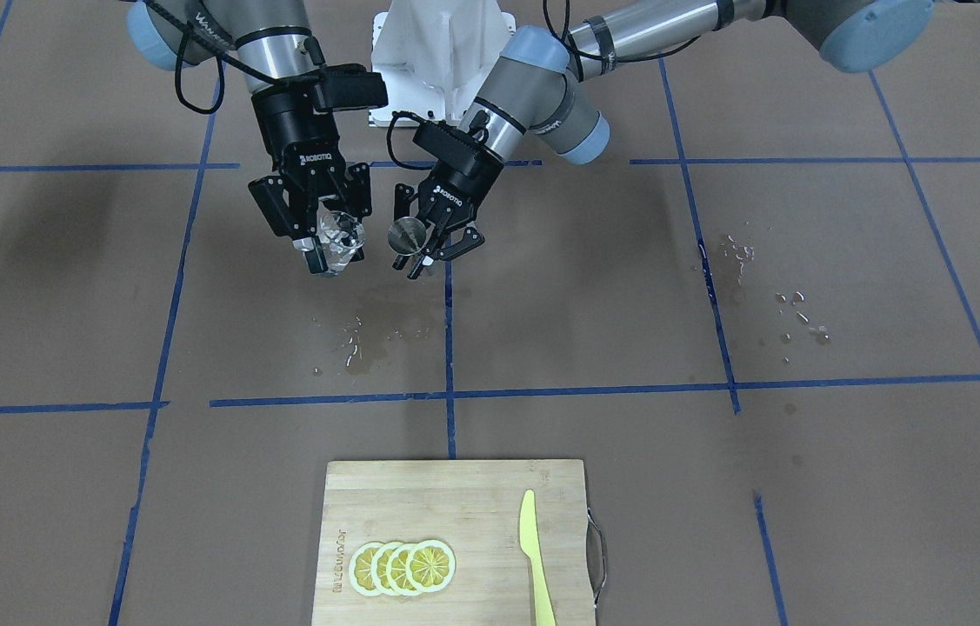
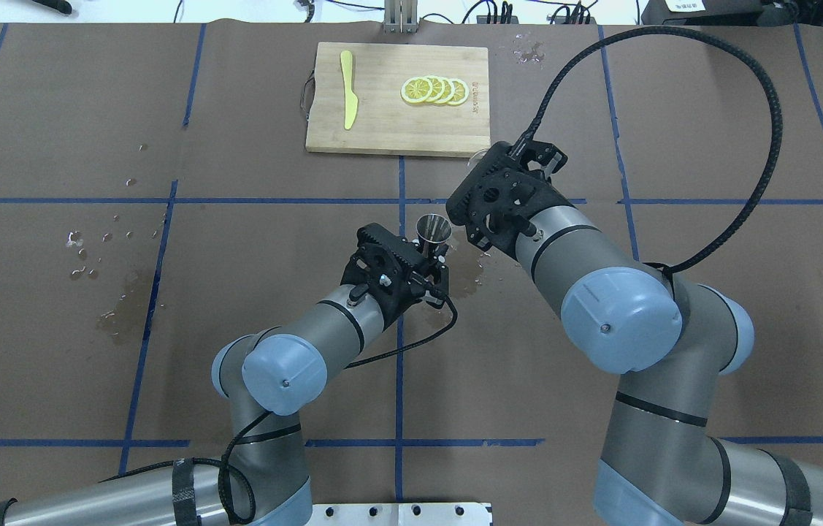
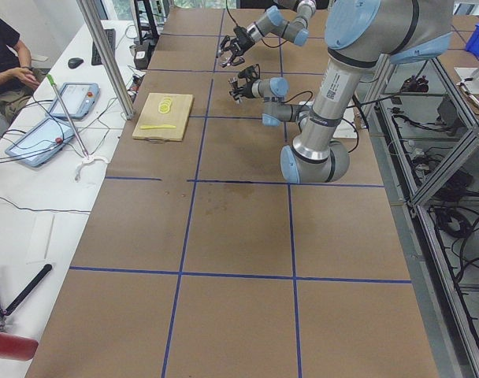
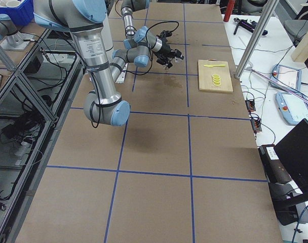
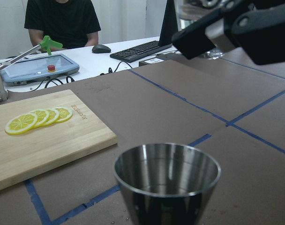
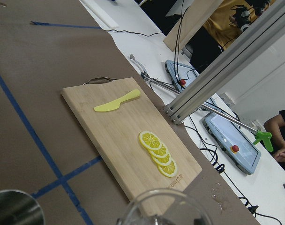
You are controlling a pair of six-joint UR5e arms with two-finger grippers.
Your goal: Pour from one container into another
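Observation:
The small clear glass cup hangs above the table, and my right gripper is shut on it. Its rim shows at the bottom of the right wrist view. The silver steel jigger is held a short way beside the cup, mouth up, with my left gripper shut on its lower part. Seen from overhead, the jigger sits just left of the right wrist. In the left wrist view its open cone looks empty. Cup and jigger are apart, not touching.
A bamboo cutting board lies at the table's operator side with lemon slices and a yellow plastic knife on it. Water drops wet the paper below the grippers, and more drops lie toward my left.

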